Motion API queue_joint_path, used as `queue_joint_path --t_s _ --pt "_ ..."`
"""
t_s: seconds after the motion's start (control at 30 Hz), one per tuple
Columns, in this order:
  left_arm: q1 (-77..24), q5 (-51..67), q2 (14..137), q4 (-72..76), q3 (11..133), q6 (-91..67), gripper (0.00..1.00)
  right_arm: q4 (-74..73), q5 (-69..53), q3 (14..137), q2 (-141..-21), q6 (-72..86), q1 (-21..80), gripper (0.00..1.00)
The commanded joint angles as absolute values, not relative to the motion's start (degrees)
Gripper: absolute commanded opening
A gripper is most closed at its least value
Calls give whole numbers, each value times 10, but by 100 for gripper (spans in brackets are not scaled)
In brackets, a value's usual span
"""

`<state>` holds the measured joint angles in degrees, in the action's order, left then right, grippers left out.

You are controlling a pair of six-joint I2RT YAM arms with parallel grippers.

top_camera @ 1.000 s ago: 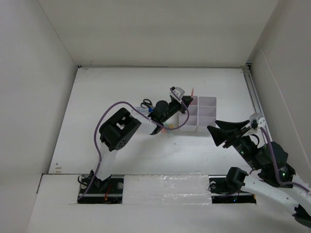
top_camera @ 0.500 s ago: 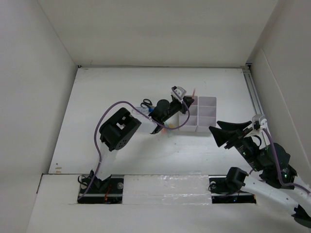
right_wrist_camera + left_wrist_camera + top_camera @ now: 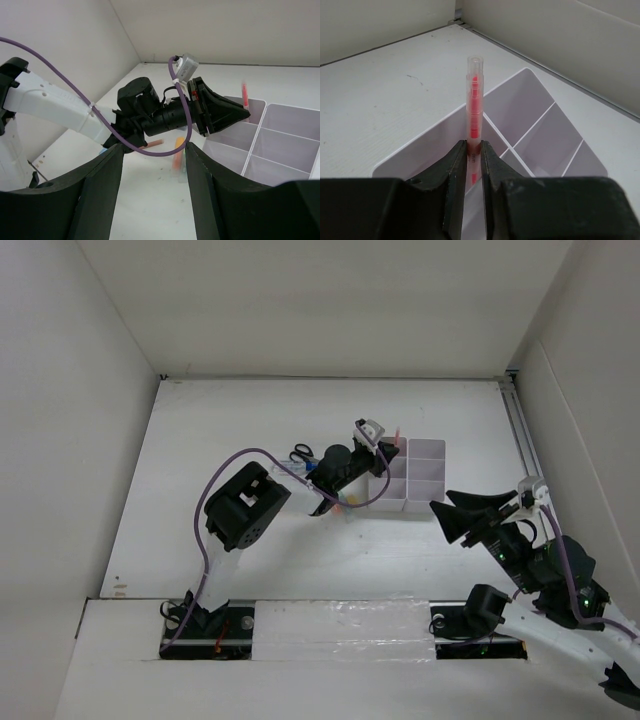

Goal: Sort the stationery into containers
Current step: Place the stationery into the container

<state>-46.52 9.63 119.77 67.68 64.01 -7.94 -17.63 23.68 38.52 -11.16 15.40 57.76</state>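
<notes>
My left gripper (image 3: 474,145) is shut on a thin red pen (image 3: 474,100) with a clear cap and holds it upright over the far-left corner of the white six-compartment organiser (image 3: 420,145). In the top view the left gripper (image 3: 384,451) sits at the organiser's (image 3: 425,461) left edge, with the pen (image 3: 399,430) sticking out past it. My right gripper (image 3: 452,517) is open and empty, hovering just to the front right of the organiser. The right wrist view shows the left gripper (image 3: 235,114), the pen (image 3: 245,95) and the organiser (image 3: 280,145).
An orange highlighter (image 3: 178,152) and a reddish pen (image 3: 152,144) lie on the table under the left arm. They also show in the top view as orange items (image 3: 345,502). Black-handled scissors (image 3: 302,452) and a light blue marker (image 3: 287,470) lie left of the left wrist.
My left gripper has edged a little right with the pen, closer over the organiser. My right arm has hardly moved.
</notes>
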Motion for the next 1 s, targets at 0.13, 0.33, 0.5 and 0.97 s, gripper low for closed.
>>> queue_joint_path --t_s 0.13,0.33,0.5,0.97 --pt "-468 109 1190 679 667 -85 13 -171 251 384 -100 161 576 59" --pt "-468 109 1190 679 672 -85 16 -171 257 384 -95 161 576 59" --pt "-468 109 1190 679 667 -85 20 -171 257 384 -95 161 576 57" --pt "-468 103 1143 690 632 -85 65 -166 257 379 -100 161 576 57"
